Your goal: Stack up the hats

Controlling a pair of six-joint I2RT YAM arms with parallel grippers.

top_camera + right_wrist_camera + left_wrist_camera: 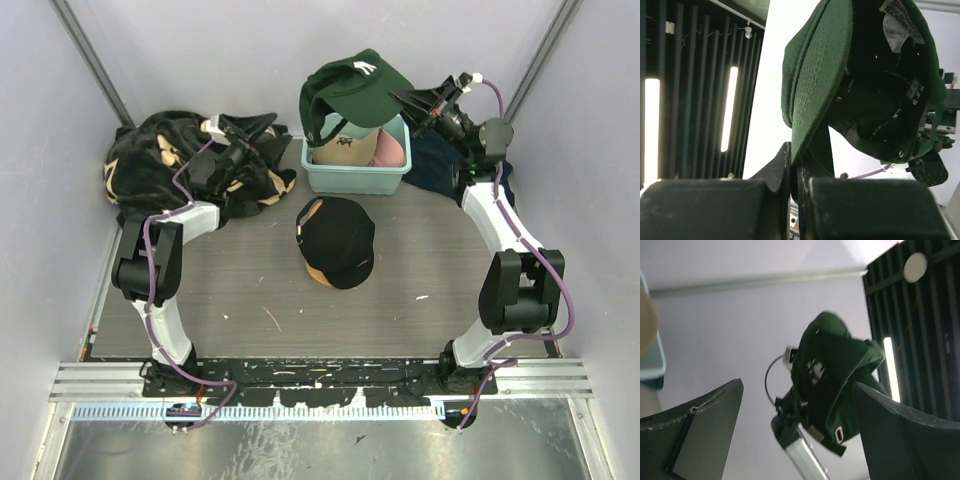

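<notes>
Done so far: a stack begun on the counter (250, 300), black cap on a tan one; judged early-to-mid.
Dark green fabric cap (355, 85): up in the air, over the teal plastic bin (355, 182) at the far edge of the counter, mid-way across; touches nothing but the pincer holding it.
Tan fabric cap (345, 148): in the bin, left part.
Pink fabric cap (392, 150): in the bin, right part, just beside the tan one; can't tell if one overlaps the other.
Black fabric cap: on top of another tan cap at counter centre, just near side of the bin, apart from the others.
Left to do (judgement): green cap needs setting onto another cap, then the rest brought to the same pile; black cap looks the likely place for it, but that's a guess.
Right pincer (405, 100): jaws nearly closed, clamped on the green cap's brim edge; right wrist view shows the brim pinched thin btwn the two pads, crown hanging free beyond.
Left pincer (258, 126): jaws spread as wide as they go, nothing btwn them, touching no cap; hangs over the big black blanket w/ tan marks (150, 165) at the far-left corner.
Dark navy cloth (435, 165): on the counter right of the bin, under the right arm; not part of the job.
</notes>
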